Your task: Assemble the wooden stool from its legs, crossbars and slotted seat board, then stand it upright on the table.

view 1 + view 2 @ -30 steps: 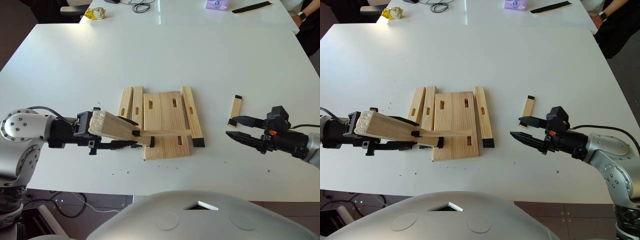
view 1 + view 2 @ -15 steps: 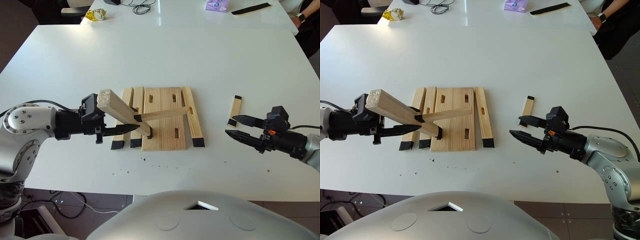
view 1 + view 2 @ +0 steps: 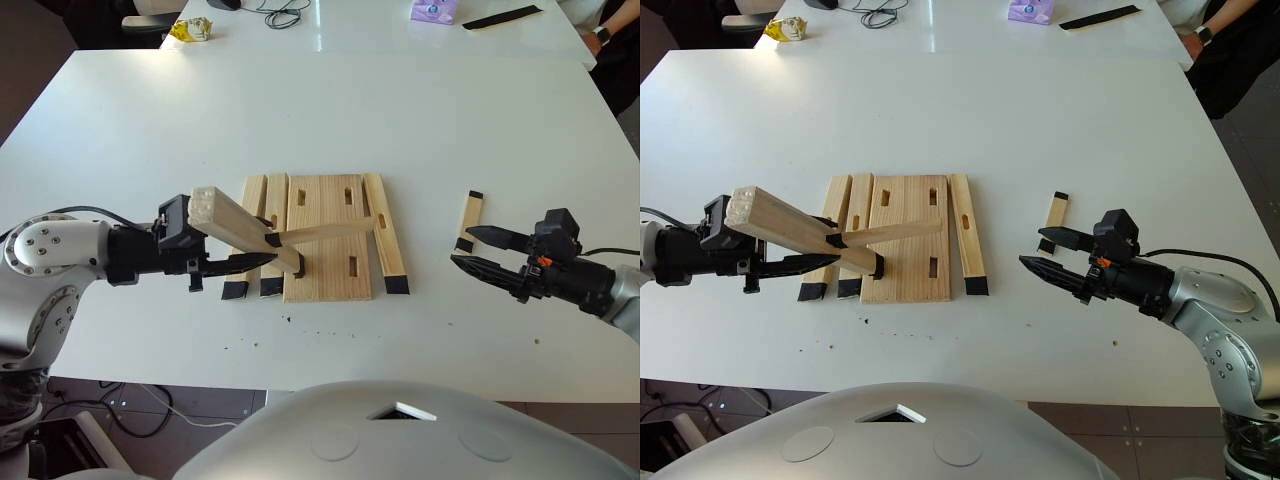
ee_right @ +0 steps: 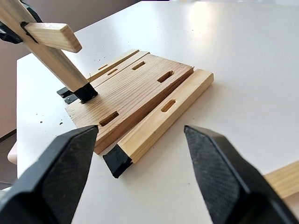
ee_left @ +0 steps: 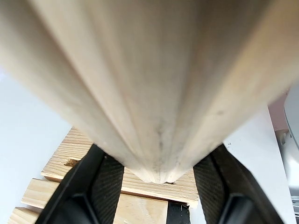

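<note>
The left gripper [image 3: 250, 262] is clamping the leg [image 3: 240, 226], which is slanting down ahead onto the seat board [image 3: 325, 272]; the right gripper [image 3: 460, 248] is hanging open.

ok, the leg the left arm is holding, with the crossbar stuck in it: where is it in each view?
Left eye: held leg left of centre, slanting down to the seat board.
Right eye: held leg at the same spot, left of the board.
Left wrist: held leg close up, running away towards the board.
Right wrist: held leg beyond the board, black foot at its edge.
Shared landmark: the slotted seat board.
</note>
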